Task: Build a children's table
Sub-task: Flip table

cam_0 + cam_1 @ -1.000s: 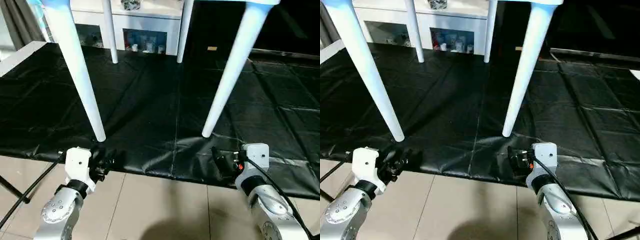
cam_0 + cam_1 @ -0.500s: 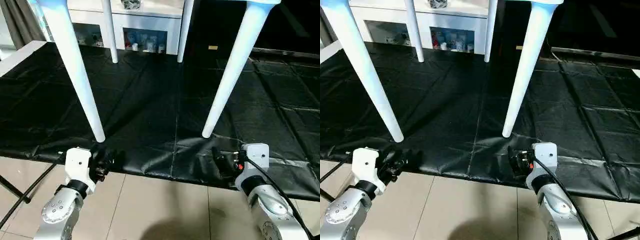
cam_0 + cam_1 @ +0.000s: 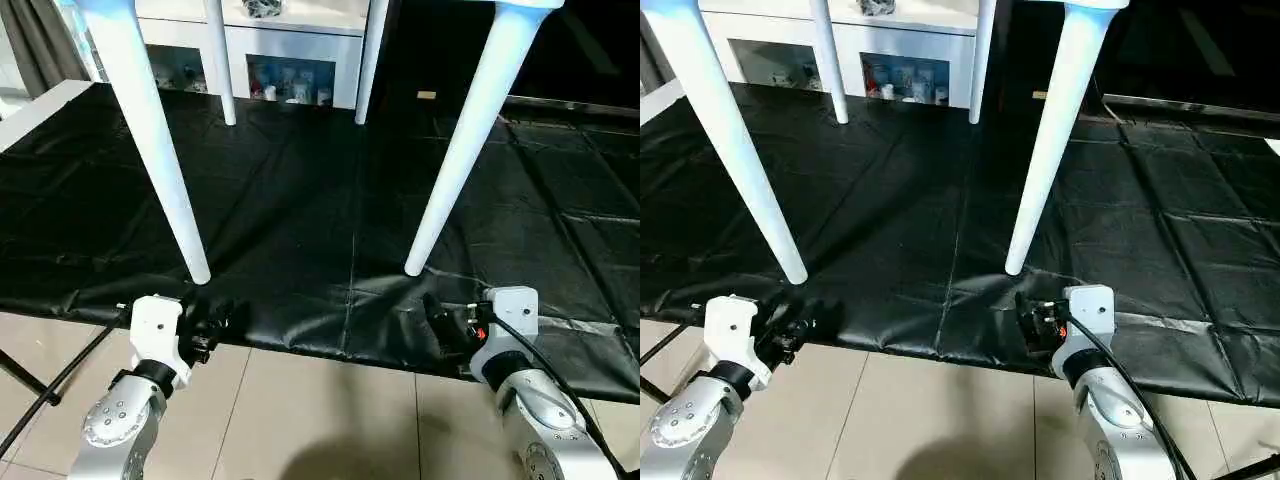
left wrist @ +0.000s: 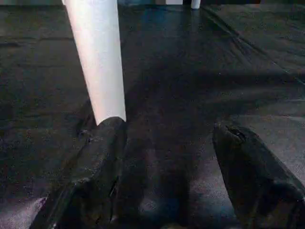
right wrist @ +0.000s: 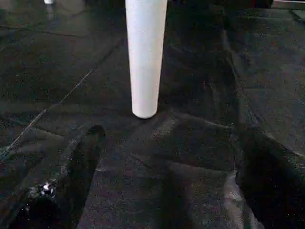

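just beyond each open tool (image 3: 212,322), a table leg (image 3: 160,150)

Table legs (image 3: 160,150): smooth white plastic, soft sheen. Floor sheet (image 3: 300,200): black plastic film, creased, glossy along folds. Floor tiles (image 3: 330,420): beige, smooth, faintly glossy. Forearms (image 3: 115,425): silver metal, satin. Pincer fingers (image 4: 95,176): black, matt, slightly rough. Cabinet (image 3: 290,45): white, smooth.
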{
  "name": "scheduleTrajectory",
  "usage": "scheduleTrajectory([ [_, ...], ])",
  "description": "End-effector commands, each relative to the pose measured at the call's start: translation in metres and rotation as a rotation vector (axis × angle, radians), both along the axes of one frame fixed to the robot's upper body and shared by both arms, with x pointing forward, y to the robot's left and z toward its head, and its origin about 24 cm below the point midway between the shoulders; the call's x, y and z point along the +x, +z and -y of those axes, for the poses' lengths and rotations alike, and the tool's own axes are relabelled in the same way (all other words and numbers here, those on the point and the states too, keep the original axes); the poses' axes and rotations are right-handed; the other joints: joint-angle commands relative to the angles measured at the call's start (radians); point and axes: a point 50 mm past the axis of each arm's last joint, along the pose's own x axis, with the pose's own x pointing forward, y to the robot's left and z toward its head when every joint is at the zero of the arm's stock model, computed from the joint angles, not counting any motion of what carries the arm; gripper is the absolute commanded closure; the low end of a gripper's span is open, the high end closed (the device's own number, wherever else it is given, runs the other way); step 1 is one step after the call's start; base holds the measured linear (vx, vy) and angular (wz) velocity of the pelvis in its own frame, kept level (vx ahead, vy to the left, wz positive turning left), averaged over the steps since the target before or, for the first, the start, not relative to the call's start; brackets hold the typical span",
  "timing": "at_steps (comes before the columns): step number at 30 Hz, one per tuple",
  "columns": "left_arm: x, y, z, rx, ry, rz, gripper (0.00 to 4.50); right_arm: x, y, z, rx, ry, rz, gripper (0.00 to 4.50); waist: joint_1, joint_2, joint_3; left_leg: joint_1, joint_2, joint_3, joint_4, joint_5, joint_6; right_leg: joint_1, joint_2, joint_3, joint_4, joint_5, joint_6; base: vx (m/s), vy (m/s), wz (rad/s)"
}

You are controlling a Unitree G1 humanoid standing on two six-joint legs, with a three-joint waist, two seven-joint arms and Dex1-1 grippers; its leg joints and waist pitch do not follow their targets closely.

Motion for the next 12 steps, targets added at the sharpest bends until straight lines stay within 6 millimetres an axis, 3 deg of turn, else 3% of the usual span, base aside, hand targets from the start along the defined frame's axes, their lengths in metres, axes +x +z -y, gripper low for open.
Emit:
scheduleTrajectory([
  [1, 0.0001, 0.0025, 0.0009, 0.011, -0.001, 0.005, 1.24, 0.0005, -0.0016, 0.0011, -0.013, 0.000, -0.007, 0.00, 0.005, 0.002, -0.039, 0.000, 0.074, -0.035, -0.089, -0.282, -0.001, 0.026, -0.090, 0.077, -0.077, -0.290, -0.106, 0.000, 0.000, 0.00],
  [12, 0.0001, 0.0025, 0.0009, 0.011, -0.001, 0.005, 1.24, 0.0005, -0.0016, 0.0011, -0.013, 0.000, -0.007, 0.00, 0.005, 0.001, -0.038, 0.001, 0.074, -0.036, -0.089, -0.295, -0.004, 0.025, -0.090, 0.077, -0.081, -0.328, -0.092, 0.000, 0.000, 0.00],
])
